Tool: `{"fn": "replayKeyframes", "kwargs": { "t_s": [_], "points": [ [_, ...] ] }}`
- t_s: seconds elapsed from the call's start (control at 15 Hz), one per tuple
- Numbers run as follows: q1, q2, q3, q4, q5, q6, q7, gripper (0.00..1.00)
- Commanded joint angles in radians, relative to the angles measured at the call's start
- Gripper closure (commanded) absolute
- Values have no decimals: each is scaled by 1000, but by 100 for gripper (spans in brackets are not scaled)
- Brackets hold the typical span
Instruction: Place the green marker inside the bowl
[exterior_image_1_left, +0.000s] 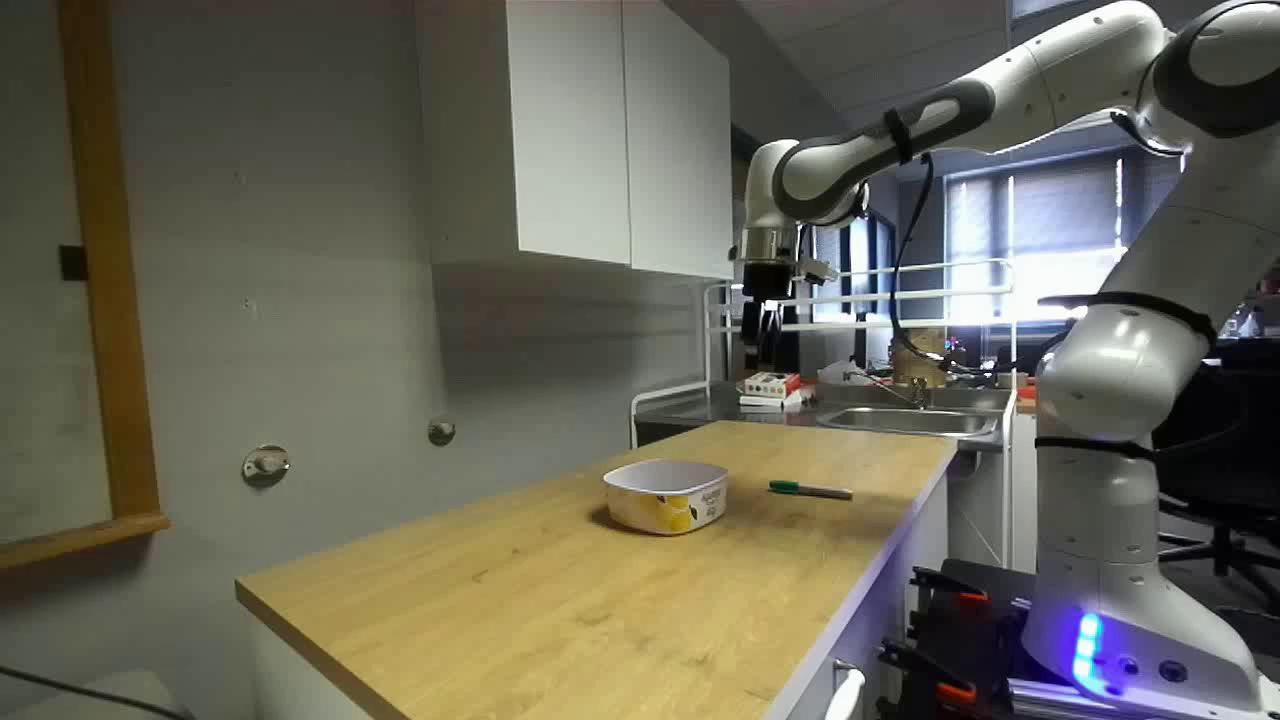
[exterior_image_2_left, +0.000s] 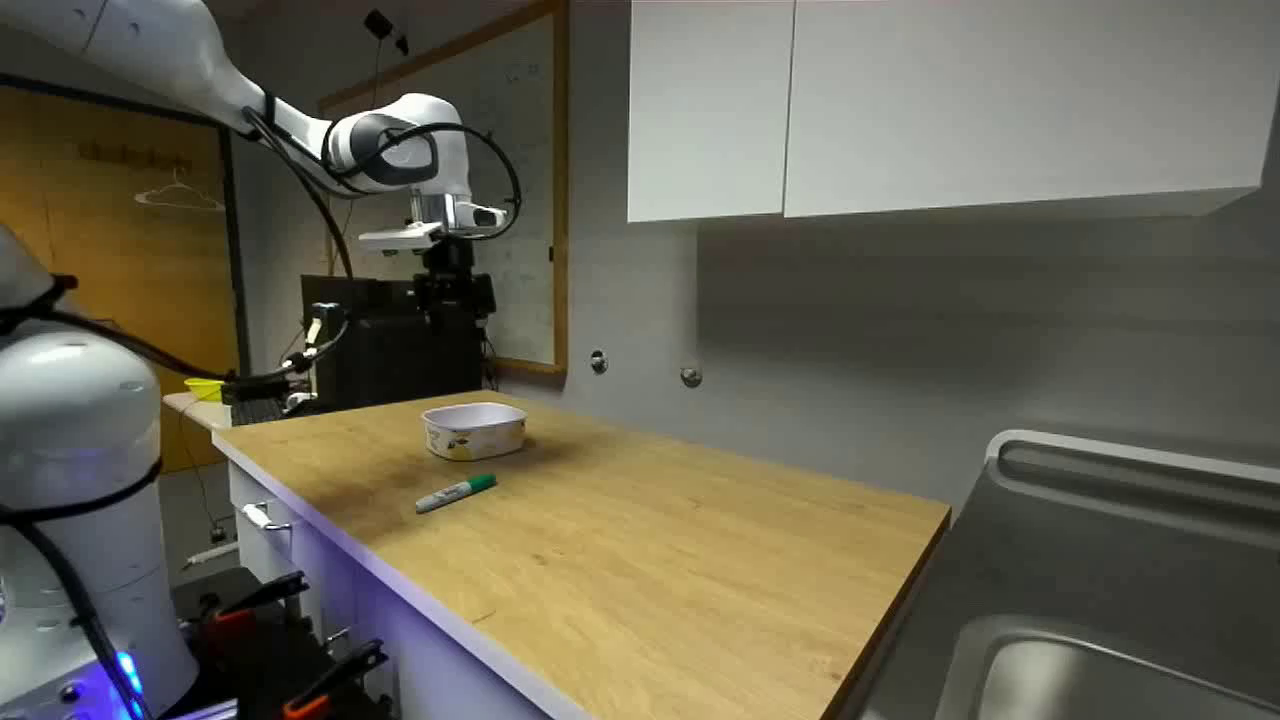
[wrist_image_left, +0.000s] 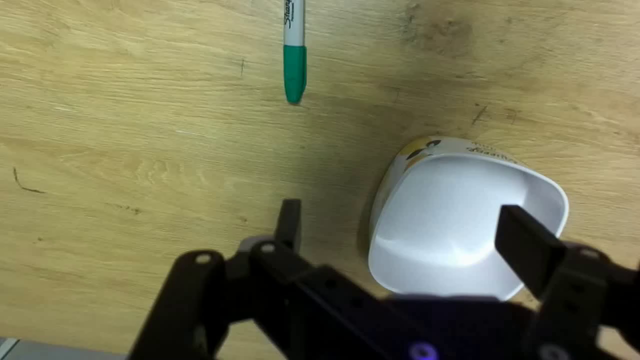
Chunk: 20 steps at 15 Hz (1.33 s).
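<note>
From where I stand, pre-grasp, I judge: gripper (wrist_image_left: 400, 210) spread wide, empty, above the counter (exterior_image_1_left: 560, 580); green marker (wrist_image_left: 295, 60) lying there near the bowl (exterior_image_1_left: 640, 512), not touching; next move should be over to the marker, then down.

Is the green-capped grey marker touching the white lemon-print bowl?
No, wooden tabletop shows between the marker and bowl in the wrist view.

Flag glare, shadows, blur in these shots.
In an exterior view, the lower part of the window is blown out; in both exterior views, a shadow darkens the wall under the cabinets; in the wrist view, a bright highlight sits inside the bowl, the pincer is dark and blurred, and the green marker looks crisper.
</note>
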Motion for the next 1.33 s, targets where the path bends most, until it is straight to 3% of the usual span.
{"fn": "replayKeyframes", "kwargs": {
  "t_s": [0.0, 1.27],
  "points": [
    [0, 0, 0, 3, 0, -3, 0, 0],
    [-13, 25, -10, 0, -11, 24, -2, 0]
  ]
}}
